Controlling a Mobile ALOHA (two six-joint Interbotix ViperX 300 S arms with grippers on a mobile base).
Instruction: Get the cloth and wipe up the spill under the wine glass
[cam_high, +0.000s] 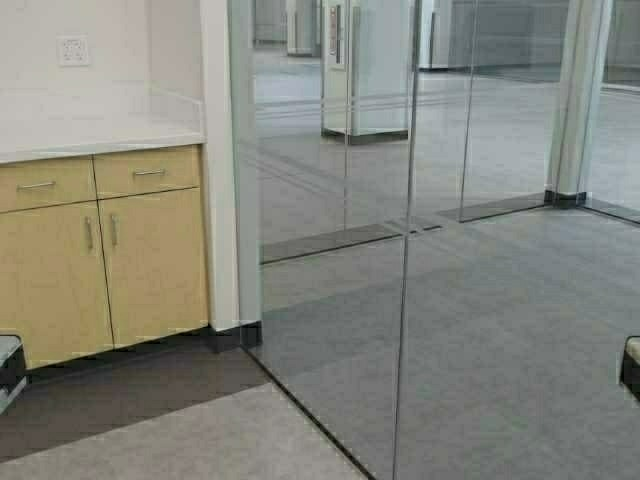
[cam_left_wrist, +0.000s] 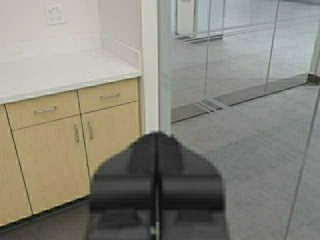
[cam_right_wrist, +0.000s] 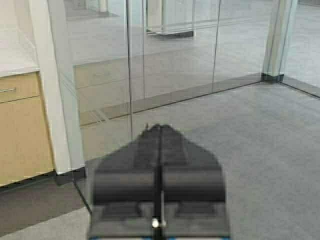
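Observation:
The cloth and the wine glass are out of view in all three views, and no spill shows. My left gripper (cam_left_wrist: 157, 136) is shut and empty, held high and pointing toward the cabinet corner; only a dark edge of that arm (cam_high: 10, 370) shows at the left border of the high view. My right gripper (cam_right_wrist: 160, 127) is shut and empty, pointing at the glass wall; a bit of that arm (cam_high: 631, 365) shows at the right border of the high view.
A white countertop (cam_high: 90, 132) over light wood cabinets (cam_high: 100, 260) stands at the left, with a wall outlet (cam_high: 73, 49) above. A white post (cam_high: 222, 170) and glass partition (cam_high: 400, 250) rise straight ahead. Grey floor (cam_high: 180, 440) lies in front.

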